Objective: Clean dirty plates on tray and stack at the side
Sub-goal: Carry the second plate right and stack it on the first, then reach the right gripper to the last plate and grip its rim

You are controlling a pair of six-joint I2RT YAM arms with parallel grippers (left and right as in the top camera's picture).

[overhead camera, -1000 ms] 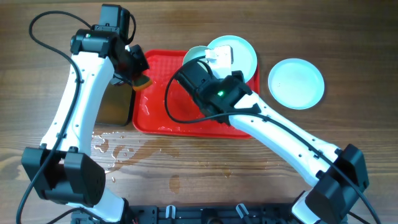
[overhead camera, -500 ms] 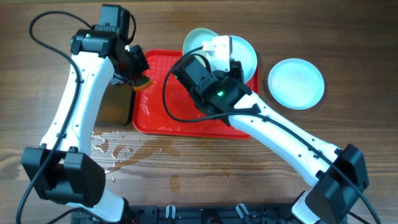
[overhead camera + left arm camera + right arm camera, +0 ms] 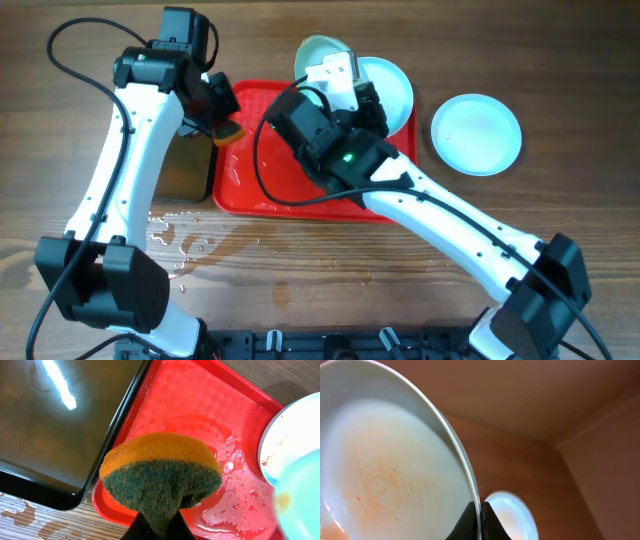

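ok so the right gripper (image 3: 480, 519) is pinched on the rim of the held plate (image 3: 385, 470), lifted off the red tray (image 3: 240, 185) and tipped up over its far edge; the right wrist view shows an orange smear (image 3: 377, 485) swirled across the inside, so this one definitely needs scrubbing; the left gripper (image 3: 156, 525) is clamped on the sponge (image 3: 160, 475), hanging above the near-left part of the red tray, right beside the black tray (image 3: 60, 425) of brown water.

other two: the second plate (image 3: 392, 90) sits at the far right corner of the red tray, partly under the arm; the third plate (image 3: 476, 133) is off on the table (image 3: 560, 60) to the right and looks clean from overhead.

my take on doing this bit well:

- bring the two together over the red tray, not over bare wood; there's already water pooled in it, so drips land where they belong;
- turn the dirty face toward the sponge, with the orange scouring side meeting it rather than the green foam;
- the plate hangs from one spot on its rim, so a hard push far from the pinch will probably lever it round or slip it out; I'd go light and work near the pinch first;
- sweep the whole smear, middle included, not only the edge;
- watch the second plate just beside the arm; easy to clip when swinging across.
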